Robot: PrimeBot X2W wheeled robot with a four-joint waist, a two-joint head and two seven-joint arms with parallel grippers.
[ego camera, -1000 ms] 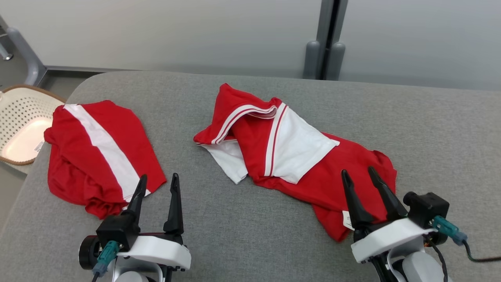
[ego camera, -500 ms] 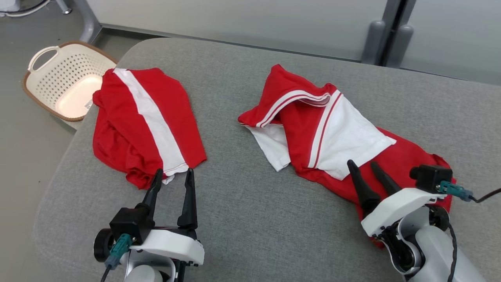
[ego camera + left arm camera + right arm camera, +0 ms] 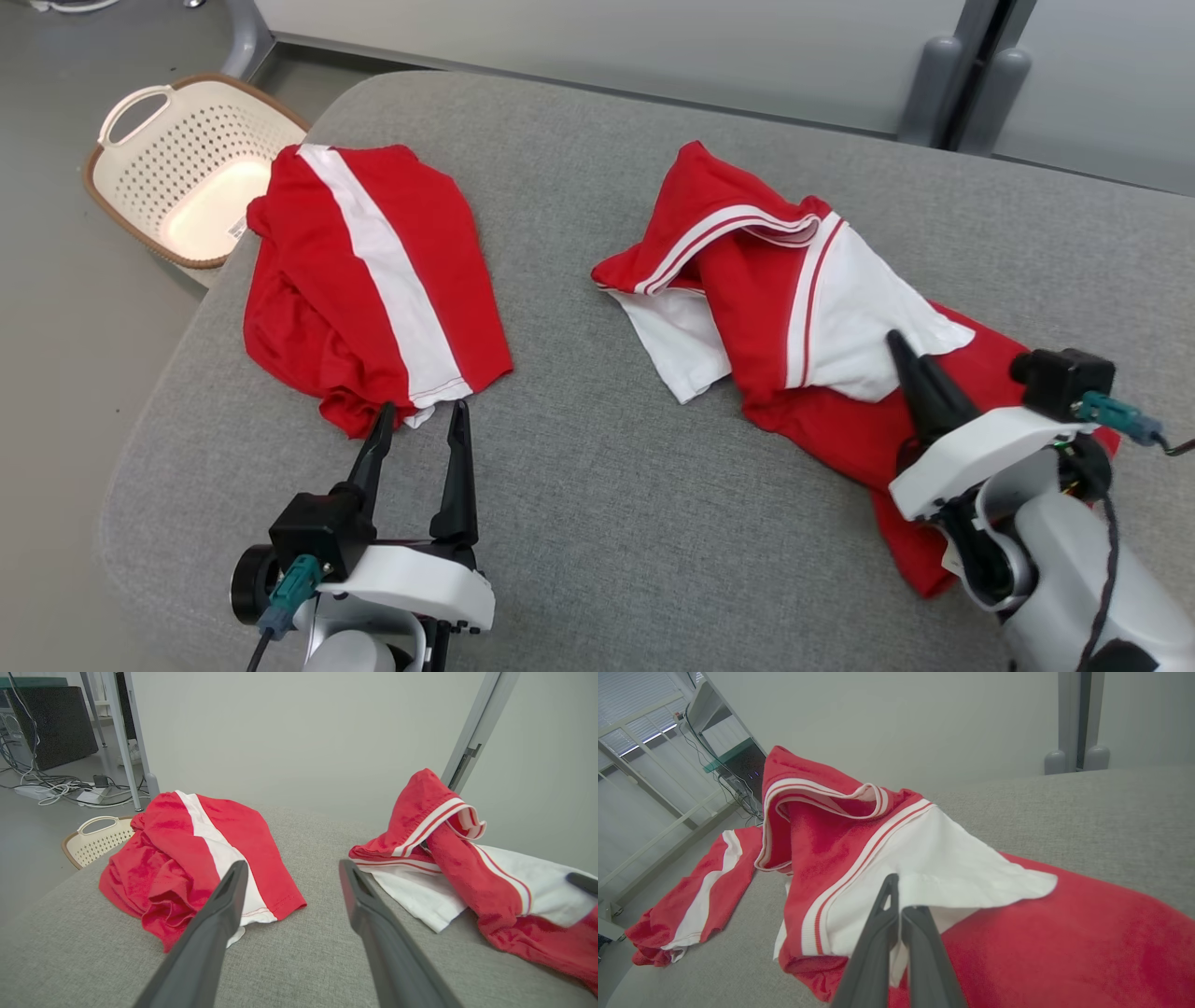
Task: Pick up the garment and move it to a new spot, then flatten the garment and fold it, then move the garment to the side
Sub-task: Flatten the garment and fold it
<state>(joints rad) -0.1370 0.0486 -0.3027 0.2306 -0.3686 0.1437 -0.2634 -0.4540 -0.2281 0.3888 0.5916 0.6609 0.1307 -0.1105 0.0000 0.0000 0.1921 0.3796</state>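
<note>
Surface: a grey upholstered surface (image 3: 607,485) with a rounded corner is seen under both grippers.
Room: pale wall panels (image 3: 607,47) and two grey posts (image 3: 934,84) are seen beyond the fingertips. A grey floor (image 3: 75,308) lies to the left of the left gripper (image 3: 422,408).
Basket: a cream perforated laundry basket (image 3: 187,149) with a brown rim is set on the floor, ahead and well left of the left gripper. Its near side is cut off by the surface edge.
Cables: cables (image 3: 51,786) are seen on the floor in the left wrist view, far ahead and to the left.
Folded garment: a red folded garment (image 3: 373,280) with a white stripe lies just ahead of the left fingertips.
Hidden: the near end of the garment (image 3: 756,289) is covered by the right wrist housing. The type of garment cannot be told.
Garment position: it lies crumpled on the surface, under and ahead of the right gripper (image 3: 900,896).
Garment axis: the long axis runs from beside the right wrist away to the front left. A striped band (image 3: 719,233) is raised at the far end.
Left gripper: fingers are spread wide and nothing is held.
Right gripper: fingers are pressed together, with the edge of the white panel (image 3: 952,872) pinched between them.
</note>
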